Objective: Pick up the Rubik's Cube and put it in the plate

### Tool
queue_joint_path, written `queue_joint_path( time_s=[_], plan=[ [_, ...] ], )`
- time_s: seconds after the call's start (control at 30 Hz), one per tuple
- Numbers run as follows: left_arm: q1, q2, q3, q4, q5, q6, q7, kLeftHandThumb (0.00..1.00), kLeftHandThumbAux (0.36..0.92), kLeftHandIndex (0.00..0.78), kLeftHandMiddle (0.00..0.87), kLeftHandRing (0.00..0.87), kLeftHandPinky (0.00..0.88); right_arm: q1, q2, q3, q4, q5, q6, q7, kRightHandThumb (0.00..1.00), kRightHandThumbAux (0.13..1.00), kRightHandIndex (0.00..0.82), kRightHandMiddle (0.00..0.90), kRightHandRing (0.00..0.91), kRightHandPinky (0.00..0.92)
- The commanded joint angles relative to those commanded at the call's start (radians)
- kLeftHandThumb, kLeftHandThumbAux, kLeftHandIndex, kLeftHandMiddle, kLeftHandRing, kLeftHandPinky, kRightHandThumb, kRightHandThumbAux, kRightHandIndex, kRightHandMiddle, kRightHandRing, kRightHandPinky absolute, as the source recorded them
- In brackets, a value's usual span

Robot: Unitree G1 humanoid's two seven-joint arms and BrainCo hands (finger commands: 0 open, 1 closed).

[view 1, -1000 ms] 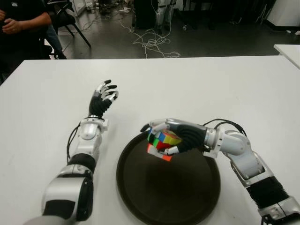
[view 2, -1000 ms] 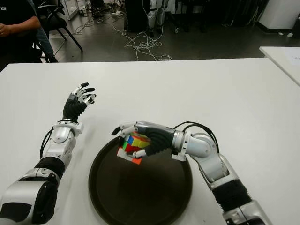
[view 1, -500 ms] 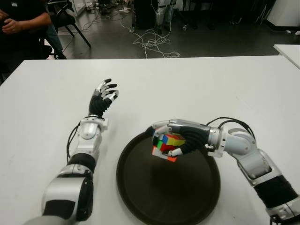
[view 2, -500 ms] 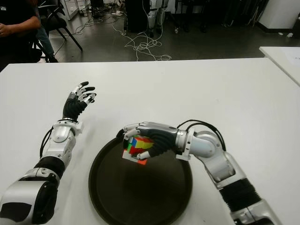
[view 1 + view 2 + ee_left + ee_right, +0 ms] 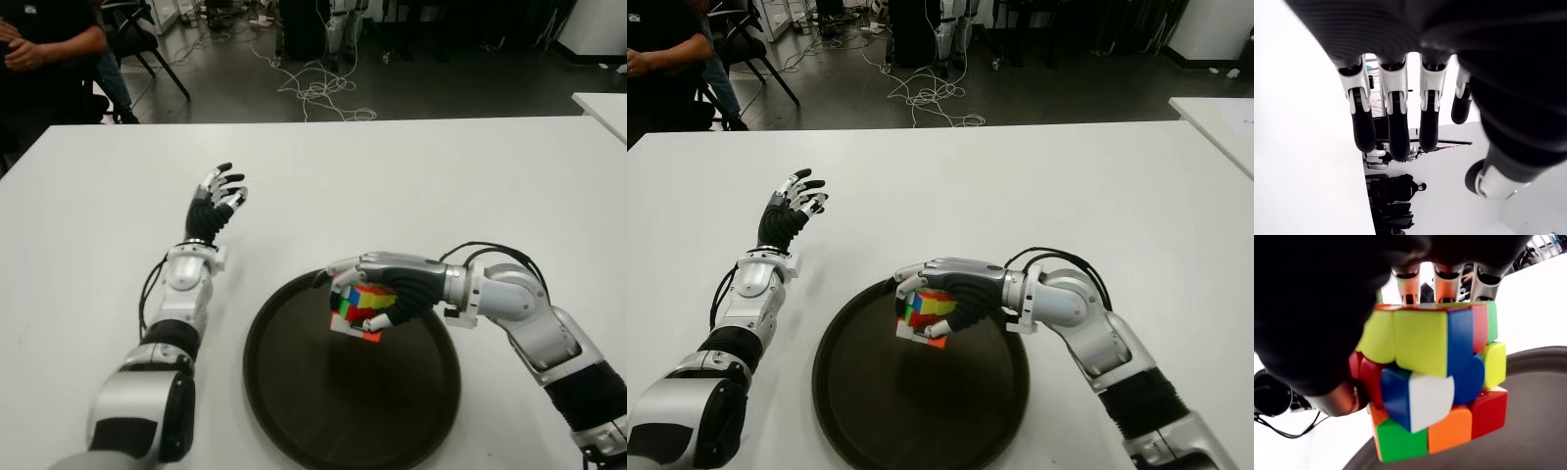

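Observation:
My right hand (image 5: pixel 377 294) is shut on the Rubik's Cube (image 5: pixel 361 310), its fingers wrapped over the top and far side. The cube (image 5: pixel 1430 382) shows yellow, blue, white, orange, red and green tiles, its layers twisted out of line. It hangs just above the inside of the dark round plate (image 5: pixel 323 411), over the plate's far middle part; I cannot tell whether its lower corner touches. My left hand (image 5: pixel 216 201) is raised over the white table (image 5: pixel 411 186) at the left, fingers spread, holding nothing.
A person sits at the back left (image 5: pixel 44 49) beyond the table's far edge. Cables (image 5: pixel 318 88) lie on the dark floor behind. Another white table's corner (image 5: pixel 602 108) shows at the far right. Black cables (image 5: pixel 490 257) loop beside my right wrist.
My right hand has carried the cube to the right and slightly down, from the plate's far left rim to over its far middle. The left hand has stayed put.

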Motion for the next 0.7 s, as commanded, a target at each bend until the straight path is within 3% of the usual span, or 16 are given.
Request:
queue_joint_path(
  time_s=[0.1, 0.37, 0.7],
  plan=[
    [0.001, -0.002, 0.000, 0.000, 0.001, -0.004, 0.005, 0.316, 0.656, 0.170, 0.262, 0.279, 0.292, -0.007, -0.008, 0.003, -0.009, 0.038, 0.020, 0.035, 0.030, 0.758, 0.068, 0.059, 0.073, 0.106],
    [0.001, -0.005, 0.001, -0.002, -0.002, 0.001, 0.009, 0.317, 0.666, 0.173, 0.259, 0.271, 0.286, -0.028, -0.022, 0.009, -0.008, 0.126, 0.068, 0.135, 0.001, 0.790, 0.020, 0.008, 0.017, 0.042],
    [0.000, -0.008, 0.005, -0.003, -0.014, 0.008, -0.010, 0.343, 0.671, 0.164, 0.267, 0.282, 0.304, -0.054, -0.036, 0.013, 0.022, 0.150, 0.047, 0.207, 0.000, 0.719, 0.000, 0.000, 0.000, 0.000]
  ],
)
